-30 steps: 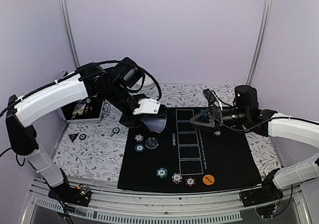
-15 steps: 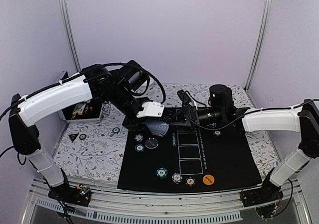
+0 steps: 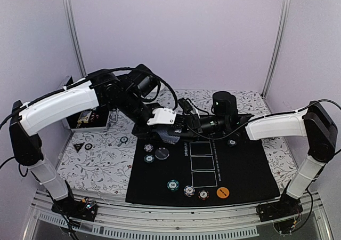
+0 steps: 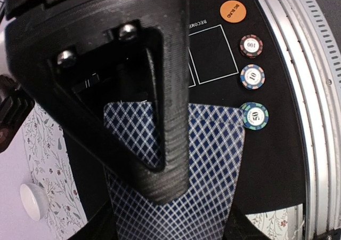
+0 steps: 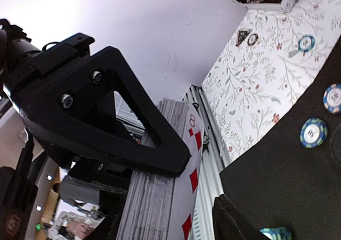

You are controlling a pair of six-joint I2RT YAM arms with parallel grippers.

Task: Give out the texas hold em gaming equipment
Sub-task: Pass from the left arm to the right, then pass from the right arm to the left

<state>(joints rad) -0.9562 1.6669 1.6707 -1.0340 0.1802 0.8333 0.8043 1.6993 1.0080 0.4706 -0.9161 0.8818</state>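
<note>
My left gripper [image 3: 166, 128] is shut on a deck of playing cards [image 4: 213, 160] with blue diamond backs, held by its side edges above the black mat [image 3: 240, 170]. My right gripper [image 3: 180, 127] has reached across to the deck. One black triangular finger [image 4: 160, 117] of it lies over the top card's back. In the right wrist view the deck [image 5: 154, 197] stands between the jaws of my right gripper [image 5: 170, 224], an eight of diamonds [image 5: 189, 181] facing out, with a gap to the finger [image 5: 234, 218] on that side. Poker chips [image 3: 148, 148] [image 3: 188, 190] and an orange button [image 3: 222, 192] lie on the mat.
A grey disc [image 3: 162, 153] and a green chip [image 3: 172, 185] lie on the mat. Two chips sit on the floral cloth near an open case [image 3: 90, 118] at the left. A white bowl [image 4: 33, 200] stands on the cloth. The metal table rail [image 4: 314, 117] runs along the near edge.
The right arm has swung left across the mat to the deck, and its jaws have narrowed around it. The left gripper moved the deck slightly right, then held still.
</note>
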